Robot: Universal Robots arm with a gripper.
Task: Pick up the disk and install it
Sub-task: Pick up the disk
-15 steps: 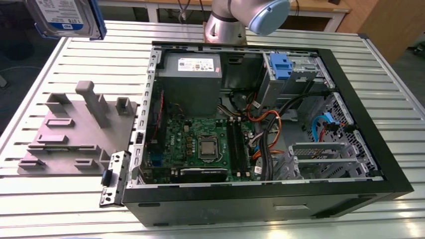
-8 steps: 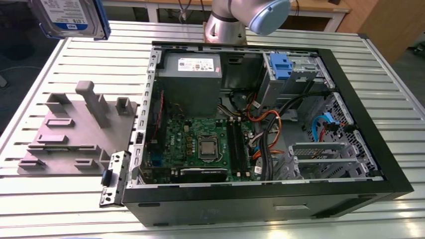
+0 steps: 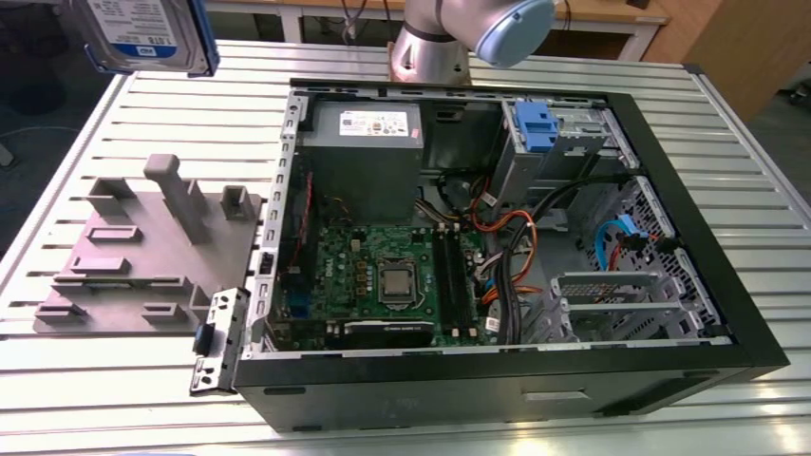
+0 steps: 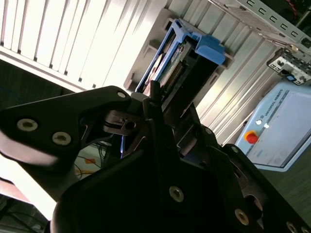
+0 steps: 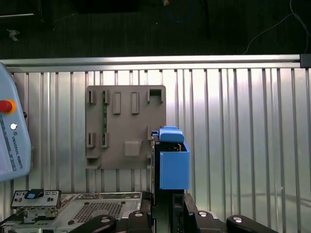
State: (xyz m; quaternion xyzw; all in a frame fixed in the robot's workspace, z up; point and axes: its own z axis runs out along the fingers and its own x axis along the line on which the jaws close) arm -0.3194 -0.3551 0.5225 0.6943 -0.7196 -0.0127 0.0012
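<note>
1 disk [image 3: 137, 33] in pinch of claw [image 5: 167, 201], up over table [image 3: 735, 123] nr grey fixture [image 3: 140, 256]

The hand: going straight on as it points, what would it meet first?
Probably the slatted table, just beside the grey fixture plate; the hand carries the disk ahead of it. Depth is unclear.

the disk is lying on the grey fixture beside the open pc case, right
No. The exterior view shows the disk up in the air, not on the grey fixture, which does sit beside the open pc case; the gripper holds the disk.
</note>
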